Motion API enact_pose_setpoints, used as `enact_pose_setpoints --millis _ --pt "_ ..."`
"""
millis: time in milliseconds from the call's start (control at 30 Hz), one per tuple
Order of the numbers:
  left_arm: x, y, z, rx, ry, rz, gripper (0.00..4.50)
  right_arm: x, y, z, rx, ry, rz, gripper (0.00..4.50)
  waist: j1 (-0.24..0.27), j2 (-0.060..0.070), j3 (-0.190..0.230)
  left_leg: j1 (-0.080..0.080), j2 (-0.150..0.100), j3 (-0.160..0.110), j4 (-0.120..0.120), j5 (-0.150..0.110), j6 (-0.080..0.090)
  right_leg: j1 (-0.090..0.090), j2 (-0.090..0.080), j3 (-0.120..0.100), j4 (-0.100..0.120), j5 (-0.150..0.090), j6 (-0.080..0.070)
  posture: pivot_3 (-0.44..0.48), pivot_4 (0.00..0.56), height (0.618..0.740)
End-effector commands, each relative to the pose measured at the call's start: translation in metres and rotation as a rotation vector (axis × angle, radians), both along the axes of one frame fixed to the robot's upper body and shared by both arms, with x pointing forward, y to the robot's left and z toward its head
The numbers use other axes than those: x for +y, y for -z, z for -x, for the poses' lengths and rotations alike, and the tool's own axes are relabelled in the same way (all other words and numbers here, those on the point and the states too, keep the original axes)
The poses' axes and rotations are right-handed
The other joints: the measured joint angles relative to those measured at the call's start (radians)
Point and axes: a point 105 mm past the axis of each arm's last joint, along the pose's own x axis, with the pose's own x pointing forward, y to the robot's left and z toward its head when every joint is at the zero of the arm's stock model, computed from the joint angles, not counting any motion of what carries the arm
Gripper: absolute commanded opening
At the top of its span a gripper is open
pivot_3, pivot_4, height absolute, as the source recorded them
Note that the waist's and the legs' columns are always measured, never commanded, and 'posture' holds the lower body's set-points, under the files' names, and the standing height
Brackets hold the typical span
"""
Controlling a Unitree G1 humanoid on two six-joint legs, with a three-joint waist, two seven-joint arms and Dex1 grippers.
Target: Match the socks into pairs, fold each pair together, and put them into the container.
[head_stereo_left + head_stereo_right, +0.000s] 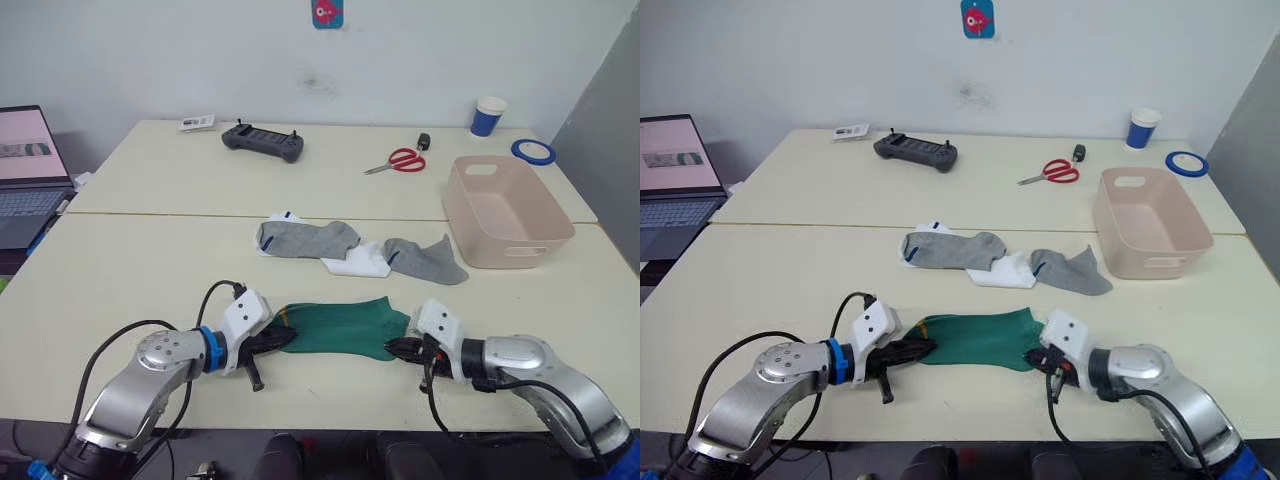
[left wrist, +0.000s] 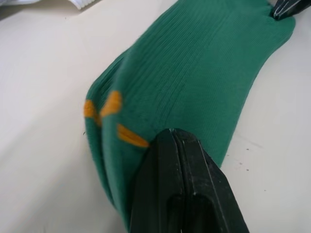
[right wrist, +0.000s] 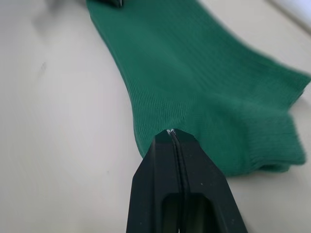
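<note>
Tub (image 1: 505, 215) apparently without socks inside.

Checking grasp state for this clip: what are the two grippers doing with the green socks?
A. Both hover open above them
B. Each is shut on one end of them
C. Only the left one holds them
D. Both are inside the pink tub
B: the left gripper pinches the end of the green socks with orange marks, and the right gripper pinches the opposite end, both shut.

2 head eyes overlook the table (image 1: 120, 280); 2 wrist cameras sit close.
</note>
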Motion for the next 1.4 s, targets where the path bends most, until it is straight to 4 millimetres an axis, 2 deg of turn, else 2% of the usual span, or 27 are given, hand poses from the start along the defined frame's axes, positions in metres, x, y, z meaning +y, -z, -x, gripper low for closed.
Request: enact_pose_setpoints --millis 33,67,167,300,467,700,800,1033,1167,1267,1400 --pt "-0.006 -0.029 -0.006 -0.076 0.014 0.06 0.0 0.0 -0.021 0.0 -0.026 0.029 -0.088 0.01 0.001 0.0 0.0 0.0 0.0 0.0 0.0 0.0 0.0 0.0 0.0 0.0 0.0 0.0 0.0 0.0 0.15 0.74" --pt "-0.008 -0.031 -0.009 -0.077 0.009 0.072 0.0 -0.001 -0.021 -0.001 -0.021 0.04 -0.097 0.01 0.001 0.0 0.0 0.0 0.0 0.0 0.0 0.0 0.0 0.0 0.0 0.0 0.0 0.0 0.0 0.0 0.15 0.74" --pt "-0.008 -0.019 -0.016 -0.05 -0.002 0.058 0.0 -0.003 -0.023 -0.009 -0.044 0.106 -0.13 0.01 0.001 0.0 0.0 0.0 -0.001 0.0 0.0 0.0 0.0 0.0 0.0 0.0 0.0 0.0 0.0 0.0 0.15 0.74" --pt "-0.002 0.01 -0.014 0.007 -0.008 0.001 0.0 -0.008 -0.019 -0.019 -0.06 0.212 -0.14 1.21 -0.002 0.0 0.0 0.0 -0.001 0.0 0.0 0.0 0.0 0.0 0.0 0.0 -0.001 0.0 0.0 0.0 0.15 0.74" --pt "-0.002 0.017 -0.009 0.018 0.012 -0.013 0.0 -0.019 0.003 -0.024 -0.033 0.349 -0.098 2.97 0.001 0.0 0.0 -0.001 0.0 0.0 -0.001 0.0 0.0 0.0 0.0 0.0 0.0 0.0 0.0 0.0 0.15 0.74" --pt "-0.004 0.015 -0.009 0.008 0.024 -0.019 0.0 -0.014 0.031 -0.015 0.062 0.38 -0.054 2.97 0.0 0.0 -0.001 0.0 0.0 0.0 0.0 0.0 0.0 0.0 0.0 0.001 0.0 0.0 0.0 0.0 0.15 0.74" --pt "-0.004 0.013 -0.008 0.004 0.023 -0.016 0.0 -0.011 0.031 -0.014 0.058 0.373 -0.053 2.37 0.0 0.0 -0.001 0.0 0.0 0.0 0.0 0.0 0.0 0.0 0.0 0.001 0.0 0.0 0.0 0.0 0.15 0.74" --pt "0.0 0.005 -0.008 -0.006 0.001 0.01 0.0 -0.007 0.021 -0.016 0.011 0.334 -0.074 0.04 0.0 0.0 -0.001 0.001 0.0 0.0 -0.001 0.0 0.0 0.0 0.0 0.0 0.0 0.0 0.0 0.0 0.15 0.74" --pt "-0.005 -0.007 -0.011 -0.029 0.003 0.046 0.0 -0.022 0.011 -0.023 -0.01 0.374 -0.085 0.04 0.0 0.0 -0.001 0.0 0.0 0.0 0.0 0.0 0.0 0.0 0.0 0.0 0.0 0.0 0.0 0.0 0.15 0.74" --pt "-0.011 -0.009 -0.013 -0.039 0.013 0.056 0.0 -0.036 0.004 -0.027 -0.011 0.398 -0.09 0.04 0.001 0.0 -0.001 0.0 0.0 0.0 0.0 0.0 0.0 0.0 0.0 0.0 0.0 0.0 0.0 0.0 0.15 0.74" --pt "-0.028 -0.01 -0.017 -0.047 0.037 0.093 0.0 -0.044 -0.016 -0.025 -0.036 0.318 -0.075 0.04 0.003 0.0 -0.001 -0.001 -0.001 0.0 0.0 0.0 0.0 0.0 0.0 0.0 0.0 0.0 0.0 0.0 0.15 0.74"
